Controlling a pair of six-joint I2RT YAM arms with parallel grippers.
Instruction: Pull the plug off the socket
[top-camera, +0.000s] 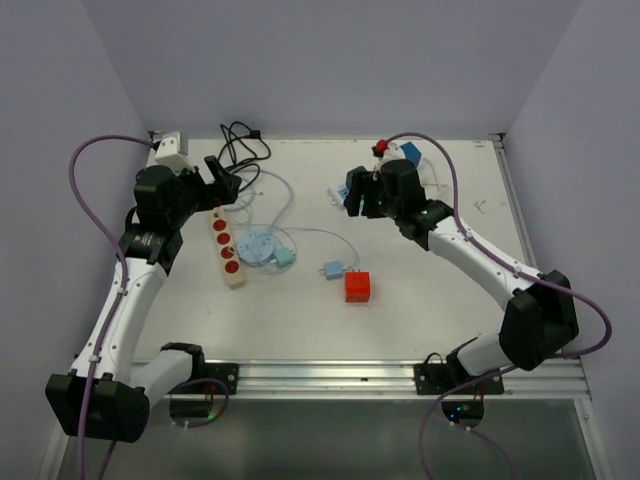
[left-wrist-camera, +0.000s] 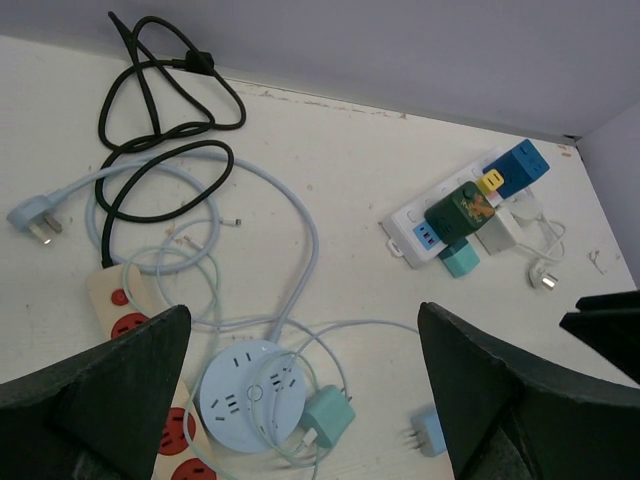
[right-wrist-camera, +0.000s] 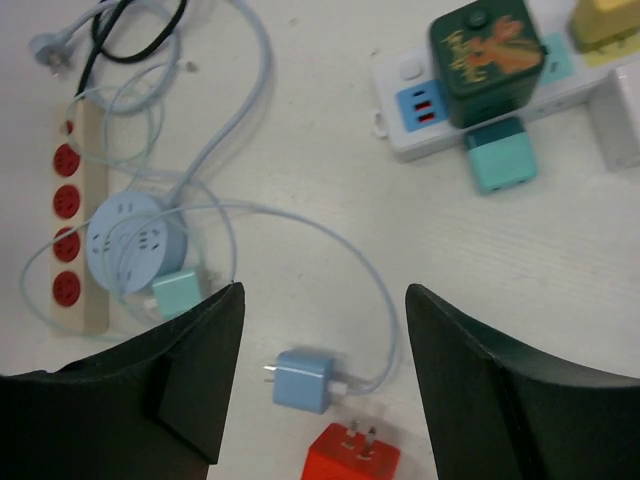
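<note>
Top external: hovering over the beige strip (top-camera: 228, 250) with left fingers (top-camera: 222, 183) spread wide, empty; poising right fingers (top-camera: 358, 200) above the desk's (top-camera: 300, 320) far side.

Left wrist: looking past both fingers at the white strip (left-wrist-camera: 405, 225), ahead and rightward, green plug (left-wrist-camera: 462, 208) seated in it.

Right wrist: parted roughly halfway, gripping nothing; green plug beyond the right fingertip, red plug (right-wrist-camera: 350, 455) loose between the fingers.

Likely between pulls. Next: lower, straddle the green plug, close, lift straight.

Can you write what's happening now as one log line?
left gripper: open, empty | right gripper: open, empty | red plug: loose on table | green plug: on strip
</note>
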